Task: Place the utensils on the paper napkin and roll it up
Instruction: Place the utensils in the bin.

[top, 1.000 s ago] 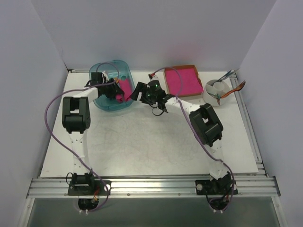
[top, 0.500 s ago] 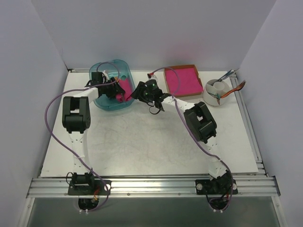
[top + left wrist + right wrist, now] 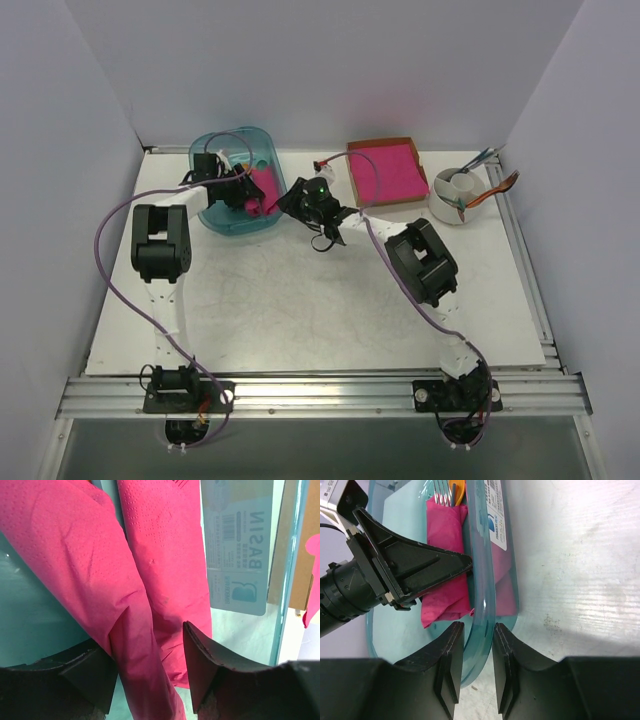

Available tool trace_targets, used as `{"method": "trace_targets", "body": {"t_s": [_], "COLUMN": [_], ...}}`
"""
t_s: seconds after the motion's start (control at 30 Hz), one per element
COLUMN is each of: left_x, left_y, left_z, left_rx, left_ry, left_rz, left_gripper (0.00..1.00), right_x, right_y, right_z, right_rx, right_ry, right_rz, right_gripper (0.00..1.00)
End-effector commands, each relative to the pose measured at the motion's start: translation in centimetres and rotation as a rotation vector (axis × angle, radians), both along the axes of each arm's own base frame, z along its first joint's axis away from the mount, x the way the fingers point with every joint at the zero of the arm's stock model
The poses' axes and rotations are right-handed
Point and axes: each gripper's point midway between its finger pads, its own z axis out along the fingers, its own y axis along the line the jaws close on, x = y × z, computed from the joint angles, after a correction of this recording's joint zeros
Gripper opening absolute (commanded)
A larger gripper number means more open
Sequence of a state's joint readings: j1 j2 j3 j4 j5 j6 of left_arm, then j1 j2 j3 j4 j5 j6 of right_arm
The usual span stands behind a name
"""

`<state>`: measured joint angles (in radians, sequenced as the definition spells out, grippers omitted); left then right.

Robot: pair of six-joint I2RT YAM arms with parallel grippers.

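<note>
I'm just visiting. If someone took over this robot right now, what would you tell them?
Left end effector: open, jaws either side of the napkin roll inside the teal basin.
Right end effector: shut on the basin's rim.
Fork and orange spoon stick out of the roll's end.
Done: utensils wrapped, napkin rolled.
Left: seemingly to shift the basin, then let go and back both arms away.

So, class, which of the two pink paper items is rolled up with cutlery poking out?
The napkin roll inside the teal basin, with fork tines and an orange spoon at its end; the other is a flat stack in a cardboard box.
</note>
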<state>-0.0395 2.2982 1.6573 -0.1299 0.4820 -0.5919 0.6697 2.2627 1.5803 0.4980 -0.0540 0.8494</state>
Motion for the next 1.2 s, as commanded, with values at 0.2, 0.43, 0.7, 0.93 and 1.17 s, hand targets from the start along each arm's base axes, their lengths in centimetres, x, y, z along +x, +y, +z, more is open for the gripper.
{"method": "trace_targets", "body": {"t_s": [0.2, 0.43, 0.7, 0.93, 1.17], "left_x": [-3.9, -4.3, -4.8, -5.1, -5.2], "left_y": [1.4, 0.8, 1.4, 1.0, 1.4], "left_z": [-4.5, -4.1, -3.2, -3.3, -3.5], "left_rx": [0.132, 0.146, 0.177, 0.149, 0.171], "left_ry": [0.185, 0.187, 0.193, 0.211, 0.204], "left_rz": [0.004, -0.013, -0.011, -0.028, -0.01], "left_gripper": [0.62, 0.64, 0.62, 0.58, 0.56], "right_x": [-1.9, -2.5, -2.5, -2.3, -2.3], "right_y": [-2.5, -2.3, -2.3, -2.3, -2.3], "right_z": [1.7, 1.7, 1.9, 2.0, 2.0], "right_rx": [-0.008, -0.015, -0.02, -0.022, -0.03], "right_ry": [-0.045, -0.036, -0.037, -0.035, -0.032], "right_rz": [-0.169, -0.164, -0.163, -0.163, -0.156], "right_gripper": [0.18, 0.18, 0.18, 0.18, 0.18]}}
